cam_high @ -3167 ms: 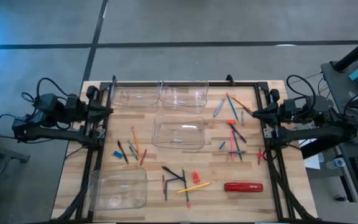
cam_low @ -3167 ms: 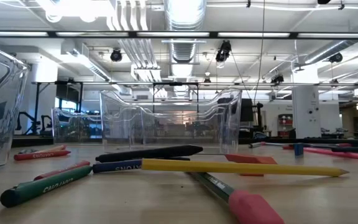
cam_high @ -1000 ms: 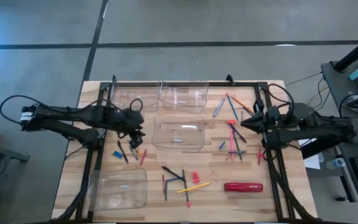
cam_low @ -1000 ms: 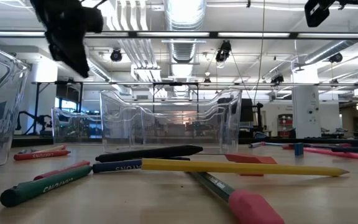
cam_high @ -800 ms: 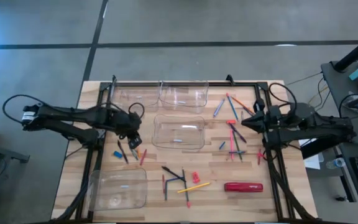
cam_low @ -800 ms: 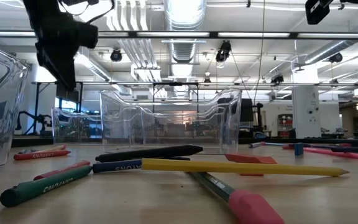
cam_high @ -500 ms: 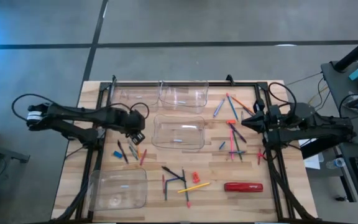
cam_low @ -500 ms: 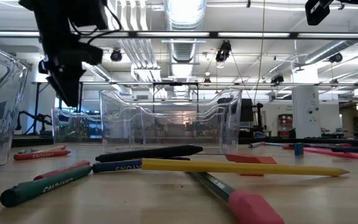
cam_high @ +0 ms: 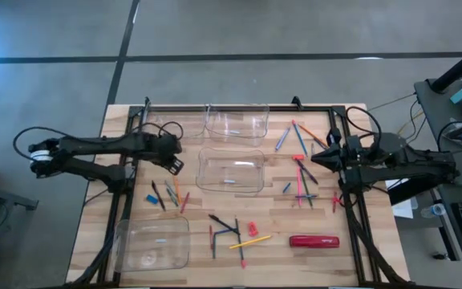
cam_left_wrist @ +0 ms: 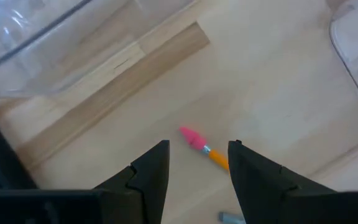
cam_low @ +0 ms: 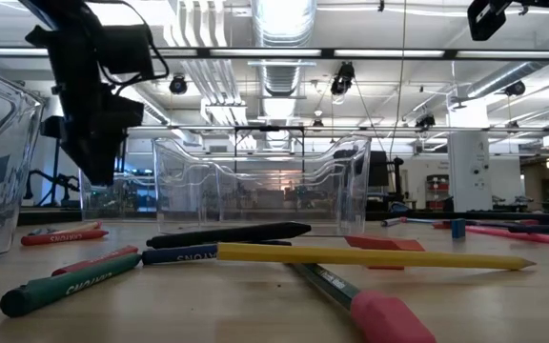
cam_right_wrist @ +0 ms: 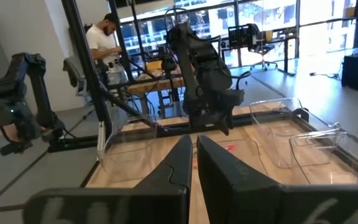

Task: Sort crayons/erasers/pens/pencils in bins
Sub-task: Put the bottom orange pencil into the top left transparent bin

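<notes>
My left gripper [cam_high: 174, 165] [cam_low: 98, 174] hangs open and tipped down over the left cluster of sticks [cam_high: 169, 193], touching nothing. In the left wrist view its fingers [cam_left_wrist: 199, 145] stand either side of an orange pencil [cam_left_wrist: 215, 157] with a pink tip, which lies flat on the table below. Four clear bins rest on the table: two at the far edge [cam_high: 175, 124] [cam_high: 236, 122], one in the middle [cam_high: 231, 170], one near left [cam_high: 152, 242]. My right gripper [cam_high: 325, 152] [cam_right_wrist: 194, 142] is shut and empty, held level above the table's right side.
More sticks lie at the right [cam_high: 301, 172] and near middle [cam_high: 227, 231], with a yellow pencil [cam_high: 251, 240], a small orange-red eraser [cam_high: 253, 229] and a large red oblong object [cam_high: 314, 241]. A black frame [cam_high: 127, 193] edges the table. A person [cam_right_wrist: 107, 37] stands beyond it.
My left gripper has come down toward the left cluster of sticks and shifted a little toward the table's near edge, rolling at the wrist. Its fingers have come apart.
</notes>
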